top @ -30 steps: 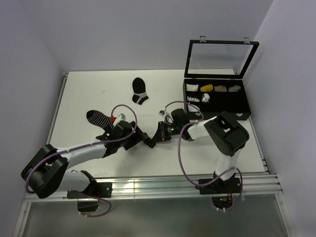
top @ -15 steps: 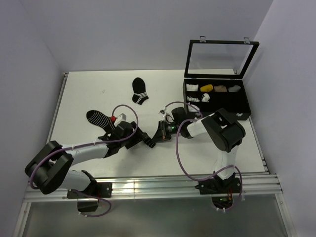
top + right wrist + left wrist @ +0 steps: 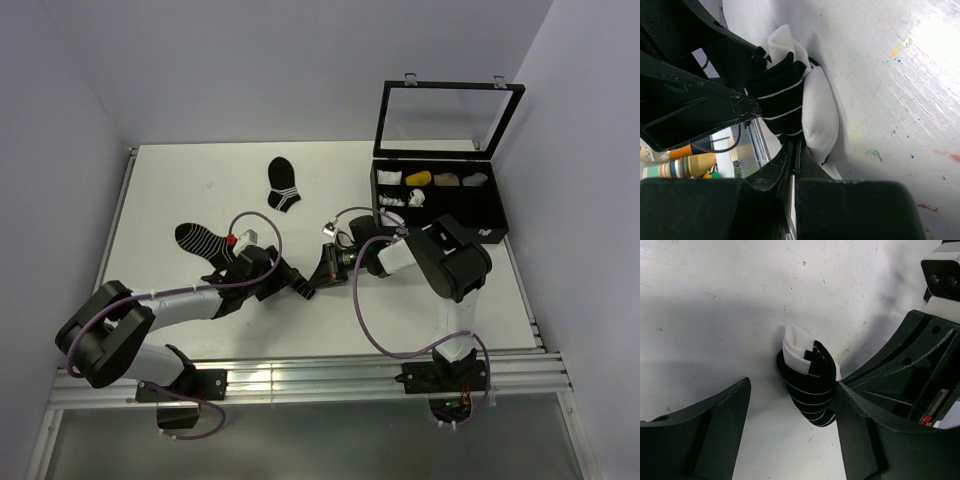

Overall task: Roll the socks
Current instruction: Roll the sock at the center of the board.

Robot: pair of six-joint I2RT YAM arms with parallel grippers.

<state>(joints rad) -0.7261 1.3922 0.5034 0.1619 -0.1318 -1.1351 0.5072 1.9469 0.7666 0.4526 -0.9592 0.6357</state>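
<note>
socks (image 3: 809, 382): soft knit cloth, matt
table (image 3: 715, 300): smooth white surface, scuffed and flecked
left gripper (image 3: 792, 390): matt black plastic

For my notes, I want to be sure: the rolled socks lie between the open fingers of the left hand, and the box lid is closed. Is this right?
One thing is wrong: the box lid stands open, as the top external view shows. The rolled socks do lie between the open fingers of the left hand.

Left claw (image 3: 792, 387) gapes wide (right claw (image 3: 795, 146) pinched shut).
</note>
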